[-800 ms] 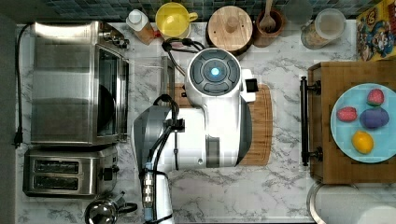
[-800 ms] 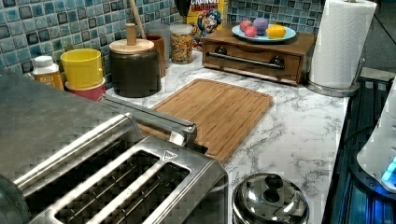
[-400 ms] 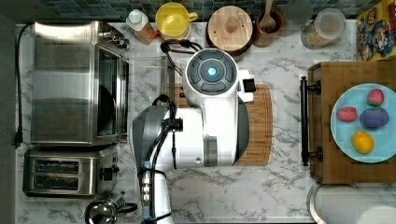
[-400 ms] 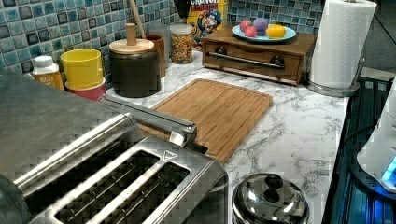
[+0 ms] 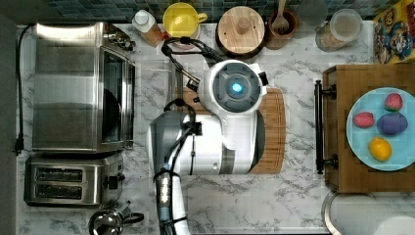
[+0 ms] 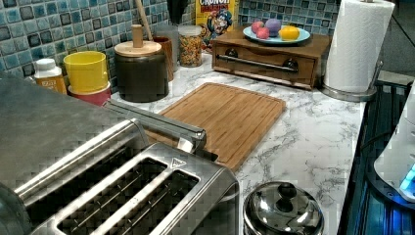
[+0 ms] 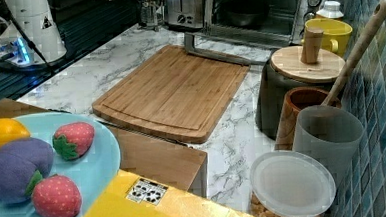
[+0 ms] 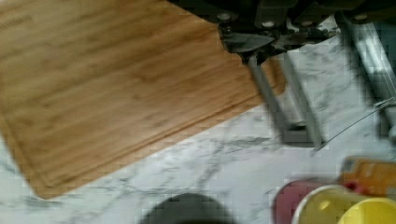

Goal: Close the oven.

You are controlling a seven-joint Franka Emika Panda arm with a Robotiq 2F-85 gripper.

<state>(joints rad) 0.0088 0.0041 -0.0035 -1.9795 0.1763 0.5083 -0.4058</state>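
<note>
Marble countertop, tiled wall behind; you find the oven at the top view's left, its glass door folded down flat, bar handle just beside the cutting board; judged: closing not yet done, door needs lifting. Arm sits over the board in the top view. Gripper appears in the wrist view near the handle; fingers blurred, so you cannot tell whether spread or clamped, nor whether they touch the bar.
</note>
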